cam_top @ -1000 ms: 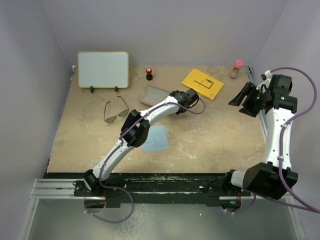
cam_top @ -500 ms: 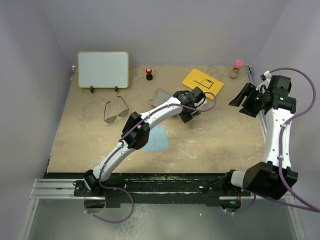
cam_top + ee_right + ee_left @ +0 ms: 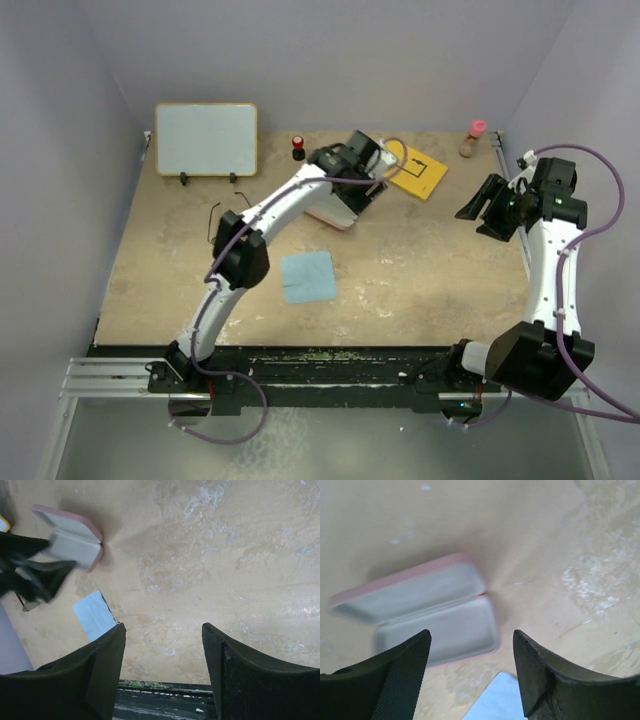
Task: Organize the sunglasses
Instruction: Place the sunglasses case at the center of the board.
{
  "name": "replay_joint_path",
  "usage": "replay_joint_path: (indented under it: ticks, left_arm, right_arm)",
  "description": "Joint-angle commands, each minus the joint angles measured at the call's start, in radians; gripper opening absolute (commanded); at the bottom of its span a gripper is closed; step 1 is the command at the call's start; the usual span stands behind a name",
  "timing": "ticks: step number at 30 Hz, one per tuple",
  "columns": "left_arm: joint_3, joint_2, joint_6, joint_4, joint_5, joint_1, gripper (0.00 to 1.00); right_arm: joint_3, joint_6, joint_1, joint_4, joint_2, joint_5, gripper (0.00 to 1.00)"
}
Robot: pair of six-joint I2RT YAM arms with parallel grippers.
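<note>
Overhead, table (image 3: 440, 280): tan top with pale walls on three sides.
Overhead, left arm (image 3: 270, 205): reaches to the back middle, and its pincer (image 3: 358, 166) hangs over the far end of the pink case (image 3: 338, 208).
Overhead, pink case: lies open to the left of the yellow card (image 3: 418, 170) and a little nearer the front.
Overhead, sunglasses (image 3: 213, 214): on the table at the left and well apart from the case. They are mostly hidden behind the left arm's elbow, with only a bit of thin wire showing.
Overhead, blue cloth (image 3: 308, 277): flat on the table, in front of the case.
Overhead, back edge: a white board (image 3: 206, 139) stands at the left, a small red and black thing (image 3: 298, 148) is beside it, and a pink-capped bottle (image 3: 473, 138) is at the right.
Overhead, right pincer (image 3: 488, 208): held up over the right side, away from everything.

Left wrist, left pincer (image 3: 471, 636): fingers spread wide with nothing between them.
Left wrist, pink case (image 3: 440, 630): below the fingers, with the lid up and the grey inside showing.
Left wrist, blue cloth (image 3: 495, 702): one corner shows at the bottom edge.

Right wrist, right pincer (image 3: 164, 630): fingers apart and holding nothing, above bare table.
Right wrist, pink case (image 3: 72, 539): open, at the upper left.
Right wrist, left arm (image 3: 32, 575): a dark blur beside the case.
Right wrist, blue cloth (image 3: 95, 616): lies between the case and the near edge.
Right wrist, sunglasses (image 3: 26, 605): a small piece shows at the left edge, on the table beyond the cloth.
</note>
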Motion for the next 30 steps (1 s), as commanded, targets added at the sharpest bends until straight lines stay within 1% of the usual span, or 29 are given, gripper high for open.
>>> replay_joint_path:
  ticks: [1, 5, 8, 12, 20, 23, 24, 26, 27, 30]
  left_arm:
    - [-0.063, -0.179, -0.009, 0.030, 0.118, 0.158, 0.68]
    - [-0.119, -0.187, 0.000, 0.075, 0.168, 0.201, 0.62]
    - [-0.129, -0.150, -0.007, 0.084, 0.212, 0.210, 0.62]
    - [-0.140, -0.116, -0.015, 0.091, 0.279, 0.214, 0.63]
    - [-0.200, -0.084, 0.006, 0.102, 0.269, 0.215, 0.64]
    - [-0.228, -0.070, 0.016, 0.064, 0.261, 0.215, 0.55]
    - [-0.229, -0.061, 0.024, 0.045, 0.269, 0.215, 0.50]
    - [-0.234, -0.046, 0.025, 0.015, 0.283, 0.216, 0.44]
    - [-0.240, -0.040, 0.026, 0.010, 0.291, 0.215, 0.43]
    - [-0.265, -0.018, 0.027, 0.016, 0.291, 0.215, 0.42]
  right_arm:
    - [-0.045, -0.008, -0.003, 0.023, -0.043, -0.034, 0.67]
    - [-0.059, 0.002, -0.003, 0.036, -0.041, -0.063, 0.67]
    - [-0.043, 0.000, -0.003, 0.030, -0.038, -0.064, 0.67]
    - [-0.021, -0.019, -0.003, -0.001, -0.042, -0.025, 0.67]
    - [-0.055, -0.017, -0.003, 0.000, -0.064, -0.019, 0.67]
    - [-0.055, -0.018, -0.004, -0.002, -0.061, -0.018, 0.67]
    - [-0.053, -0.021, -0.003, -0.003, -0.058, -0.017, 0.67]
    - [-0.050, -0.025, -0.003, -0.006, -0.054, -0.018, 0.67]
    - [-0.049, -0.026, -0.003, -0.007, -0.051, -0.020, 0.67]
    - [-0.032, -0.033, -0.003, -0.025, -0.037, -0.049, 0.67]
